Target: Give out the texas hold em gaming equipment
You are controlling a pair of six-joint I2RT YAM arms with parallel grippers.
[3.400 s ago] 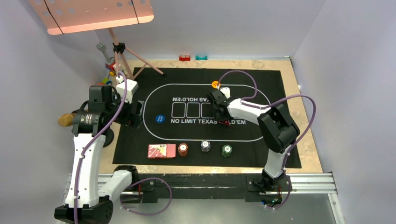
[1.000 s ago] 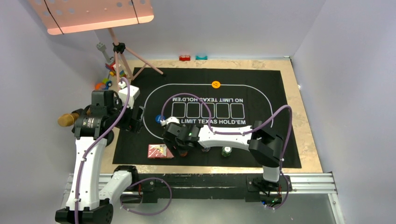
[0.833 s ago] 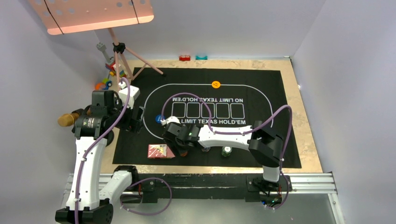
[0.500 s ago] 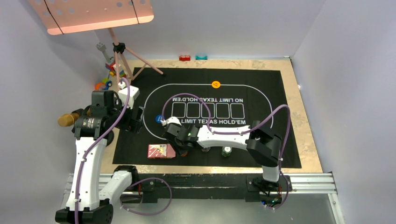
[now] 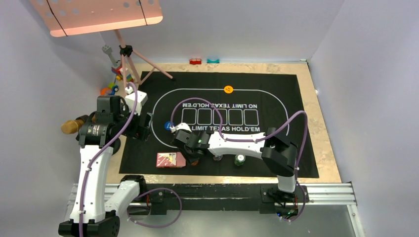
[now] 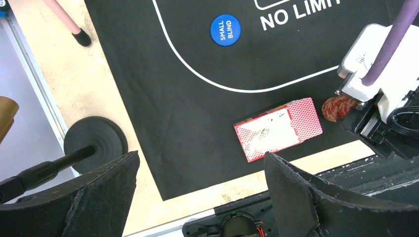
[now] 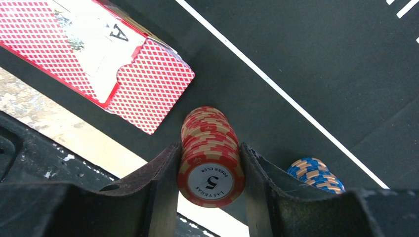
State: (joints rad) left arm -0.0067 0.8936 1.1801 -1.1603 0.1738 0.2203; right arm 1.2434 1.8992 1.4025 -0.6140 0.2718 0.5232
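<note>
Fingers [image 7: 163, 187] of the right gripper [image 7: 210, 185] are pressing both sides of the red chip stack [image 7: 210, 153] beside the card box [image 7: 99, 59], seemingly gripping; left gripper [image 6: 197, 197] is hanging wide apart.

Chip stack [image 7: 211, 157] stands on the mat [image 5: 148, 148], just right of the card box [image 7: 94, 59]; another stack [image 7: 315, 174] further right.

red chip stack [image 7: 211, 157] between jaws, touching | card box [image 7: 94, 54] beside | blue chips [image 7: 315, 174]
</note>
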